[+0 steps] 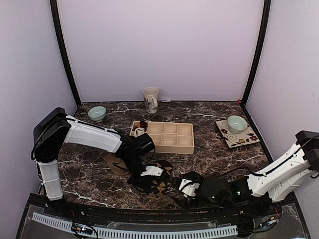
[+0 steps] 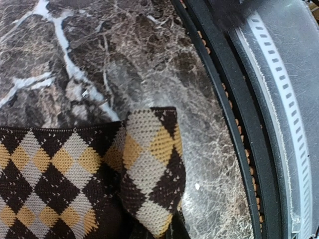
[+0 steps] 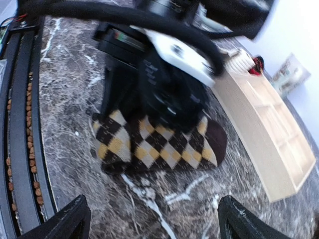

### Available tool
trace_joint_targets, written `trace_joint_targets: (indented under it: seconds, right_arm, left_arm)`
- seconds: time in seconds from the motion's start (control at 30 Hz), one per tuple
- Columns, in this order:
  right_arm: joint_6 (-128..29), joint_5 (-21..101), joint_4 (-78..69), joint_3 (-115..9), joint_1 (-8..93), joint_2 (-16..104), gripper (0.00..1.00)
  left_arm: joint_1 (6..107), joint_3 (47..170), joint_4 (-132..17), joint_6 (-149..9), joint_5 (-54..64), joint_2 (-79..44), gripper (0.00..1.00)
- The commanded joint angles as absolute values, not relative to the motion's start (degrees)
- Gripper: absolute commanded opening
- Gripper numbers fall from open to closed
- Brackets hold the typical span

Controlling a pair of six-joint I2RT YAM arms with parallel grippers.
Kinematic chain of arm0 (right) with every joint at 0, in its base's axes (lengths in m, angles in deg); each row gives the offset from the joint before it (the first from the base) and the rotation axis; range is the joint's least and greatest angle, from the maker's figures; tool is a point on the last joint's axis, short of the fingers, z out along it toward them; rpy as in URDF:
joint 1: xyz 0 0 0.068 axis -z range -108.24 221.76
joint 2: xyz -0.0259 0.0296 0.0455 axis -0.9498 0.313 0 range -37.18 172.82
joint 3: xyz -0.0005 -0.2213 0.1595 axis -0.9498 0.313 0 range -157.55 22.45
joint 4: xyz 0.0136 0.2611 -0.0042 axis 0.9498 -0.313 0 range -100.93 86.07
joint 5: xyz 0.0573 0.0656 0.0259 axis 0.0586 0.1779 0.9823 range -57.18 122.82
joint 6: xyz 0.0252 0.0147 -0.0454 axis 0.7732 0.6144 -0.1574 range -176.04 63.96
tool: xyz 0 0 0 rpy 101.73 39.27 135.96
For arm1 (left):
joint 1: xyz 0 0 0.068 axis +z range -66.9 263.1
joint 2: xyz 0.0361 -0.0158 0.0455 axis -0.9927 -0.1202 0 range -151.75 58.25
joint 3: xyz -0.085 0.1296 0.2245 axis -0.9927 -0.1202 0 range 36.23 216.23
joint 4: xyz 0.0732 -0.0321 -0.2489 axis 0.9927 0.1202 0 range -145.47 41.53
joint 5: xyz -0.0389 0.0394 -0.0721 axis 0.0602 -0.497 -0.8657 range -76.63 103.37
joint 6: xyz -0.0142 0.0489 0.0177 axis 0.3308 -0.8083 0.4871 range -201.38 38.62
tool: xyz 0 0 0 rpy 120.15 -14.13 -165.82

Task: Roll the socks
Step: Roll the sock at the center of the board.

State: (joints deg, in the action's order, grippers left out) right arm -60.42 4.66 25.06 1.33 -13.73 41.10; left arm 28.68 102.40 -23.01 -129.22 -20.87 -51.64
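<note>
Arms are working low over the marble table (image 1: 219,154), both bending in toward its near middle. The left arm (image 1: 94,135) is stretching out from its base with the elbow raised and the wrist tipping down, so the left claw (image 1: 149,177) is pressing onto the argyle sock (image 3: 164,147). That claw is closed tight and looks to be pinching a fold of the sock. The sock is lying flat directly under it, with the dark toe sticking out on one side and the cuff end doubled over on the other. The right arm (image 1: 279,174) is lying almost flat along the near edge, pointing the right claw (image 3: 153,209) at the left claw from close by. Its fingers are spread wide and holding nothing, with bare marble between them and the argyle sock just ahead. The tan sock (image 1: 113,163) is lying flat just beside the left claw, on the side away from the right claw. The left wrist camera is showing the doubled-over cuff up close and none of its own fingers. The right wrist camera is showing the left claw sitting on the sock, with a wooden tray (image 3: 269,144) beyond it. Only the overhead view is taking in both arms and the tan sock.
</note>
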Motion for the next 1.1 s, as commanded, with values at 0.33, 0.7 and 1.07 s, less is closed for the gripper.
trace_joint_targets:
  seconds: [0.33,0.7,1.07]
  right_arm:
    - [-84.97,11.8,31.51,-12.02,-16.09,61.61,0.68]
    - [-85.5,14.48,34.97,-14.29,-14.3,67.47,0.6]
    - [-79.78,18.31,30.14,-16.19,-10.4,69.7,0.34]
  left_arm:
    - [28.67,104.76,-11.14,-133.04,-20.16,-61.49,0.0]
    - [28.87,105.49,-10.29,-133.48,-20.57,-62.98,0.0]
    - [28.91,106.0,-9.2,-134.24,-20.24,-63.12,0.01]
